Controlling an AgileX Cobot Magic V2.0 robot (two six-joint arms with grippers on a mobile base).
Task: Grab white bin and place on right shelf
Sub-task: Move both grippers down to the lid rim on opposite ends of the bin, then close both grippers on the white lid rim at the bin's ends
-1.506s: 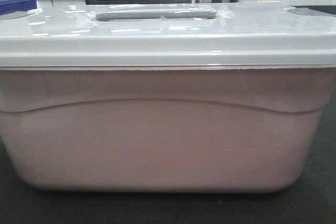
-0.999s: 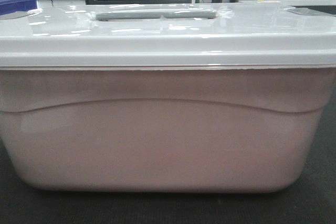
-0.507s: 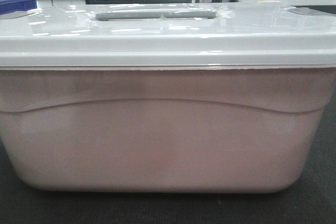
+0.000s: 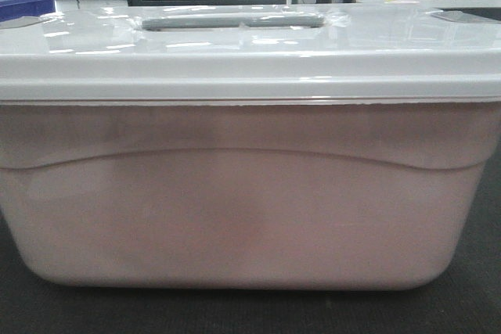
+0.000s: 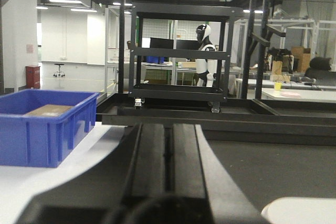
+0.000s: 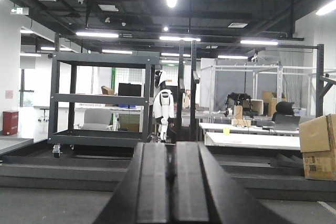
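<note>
The white bin point(image 4: 250, 209) fills the front view, sitting squarely on the dark, grainy desk point(image 4: 477, 303). It's pale pinkish plastic with rounded lower corners and 1 curved moulded line across its side. Its glossy white lid point(image 4: 250, 60) carries a flat grey handle point(image 4: 231, 21). Left hand point(image 5: 168, 129): 2 dark, straight fingers pressed together with only a thin seam between them, gripping nothing, and a blue ribbed bin point(image 5: 42, 129) nearby. Right hand point(image 6: 170, 148): same story, closed up and empty.
</note>
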